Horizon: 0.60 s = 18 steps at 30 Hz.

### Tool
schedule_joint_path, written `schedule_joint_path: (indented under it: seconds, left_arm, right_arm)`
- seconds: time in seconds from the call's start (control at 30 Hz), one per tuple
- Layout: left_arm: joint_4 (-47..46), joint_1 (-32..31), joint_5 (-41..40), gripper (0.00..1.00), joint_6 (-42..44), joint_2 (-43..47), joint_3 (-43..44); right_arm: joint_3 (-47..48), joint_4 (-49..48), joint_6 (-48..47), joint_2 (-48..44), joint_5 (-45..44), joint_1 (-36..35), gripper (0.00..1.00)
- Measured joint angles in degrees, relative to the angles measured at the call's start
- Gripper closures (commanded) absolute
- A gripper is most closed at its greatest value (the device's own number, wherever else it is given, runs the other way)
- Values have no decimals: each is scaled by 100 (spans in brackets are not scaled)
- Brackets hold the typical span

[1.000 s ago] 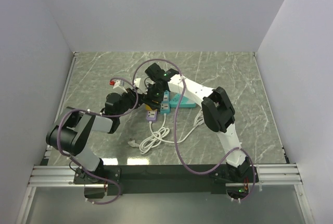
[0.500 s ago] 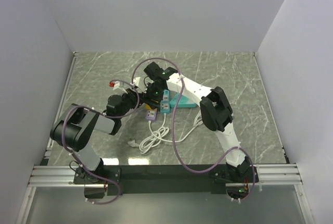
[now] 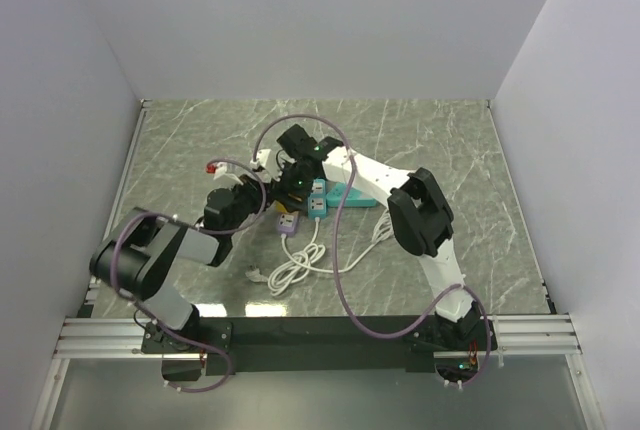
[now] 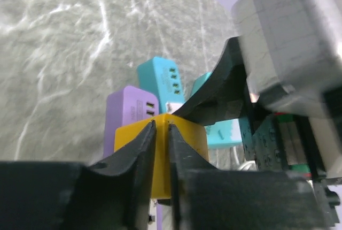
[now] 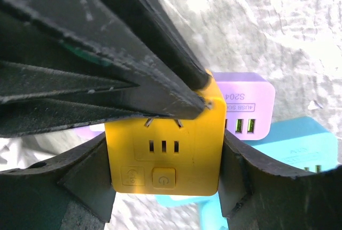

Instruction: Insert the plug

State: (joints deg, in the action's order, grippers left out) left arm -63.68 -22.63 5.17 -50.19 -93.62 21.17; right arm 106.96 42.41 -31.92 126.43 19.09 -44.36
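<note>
While the right pincer (image 5: 166,168) clamps the yellow socket cube (image 5: 165,133) between its fingers (image 5: 91,182), the left pincer (image 4: 161,128), fingers (image 4: 140,152) nearly together, no plug visible, bears on its upper edge. Risk: that push may twist the cube out of grip.

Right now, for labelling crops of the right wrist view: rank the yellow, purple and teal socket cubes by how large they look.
1. yellow cube: nearest the camera, fills the middle.
2. teal cube: only partly visible, but with more visible area than the purple one.
3. purple cube: only partly visible, with the least visible area.
</note>
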Motion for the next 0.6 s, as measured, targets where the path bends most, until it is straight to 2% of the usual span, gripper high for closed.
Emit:
schedule_joint_path:
  seconds: [0.03,0.07,0.1,0.13,0.2,0.4,0.6]
  left_arm:
    - [127,-15,-61,70,13,160,-46]
    - [295,-28,-83,58,20,315,-101]
    - [605,-61,-146,54,81,581,-188]
    - [918,-101,-197,46,96,850,-275]
    - [1585,-136,-337,41,184,1340,-376]
    - [3807,-197,-909,36,407,3060,-509]
    - [5270,-199,-1246,36,396,4505,-597]
  right_arm:
    - [-205,-212,87,-103,4,-28,94]
    - [-354,-367,160,-186,-7,-55,95]
    - [-529,-568,260,-269,-11,-90,94]
    - [-673,-758,348,-341,-20,-118,94]
    - [-824,-986,476,-407,-28,-149,94]
    - [-841,-1405,785,-352,-105,-229,94]
    - [-369,-1633,1130,11,-260,-431,92]
